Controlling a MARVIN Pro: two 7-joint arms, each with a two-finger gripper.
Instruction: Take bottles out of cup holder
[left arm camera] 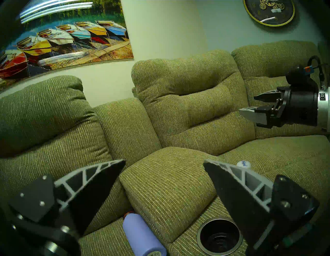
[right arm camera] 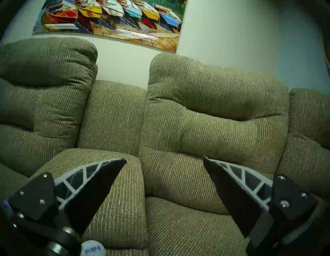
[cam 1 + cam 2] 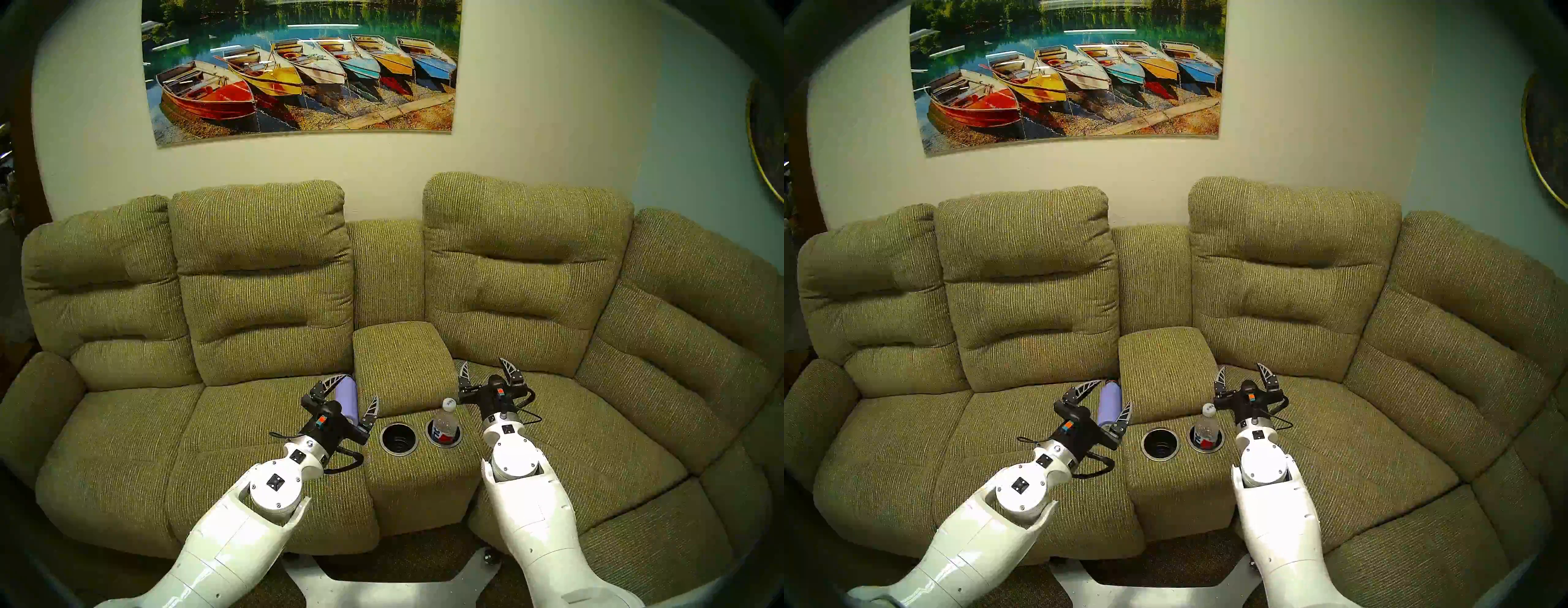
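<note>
Left gripper (image 3: 355, 392) spread wide, holding nothing, hanging over the lavender metal flask (image 3: 347, 398), which lies on its side on the olive-green fabric sofa seat (image 3: 237, 429) against the console. Left black silver-rimmed cup-holder well (image 3: 399, 439) is empty. Right well (image 3: 457, 440) holds the clear plastic bottle with white cap (image 3: 445, 420), upright. Right gripper (image 3: 488, 370) spread, empty, just right of that bottle and beyond it.
</note>
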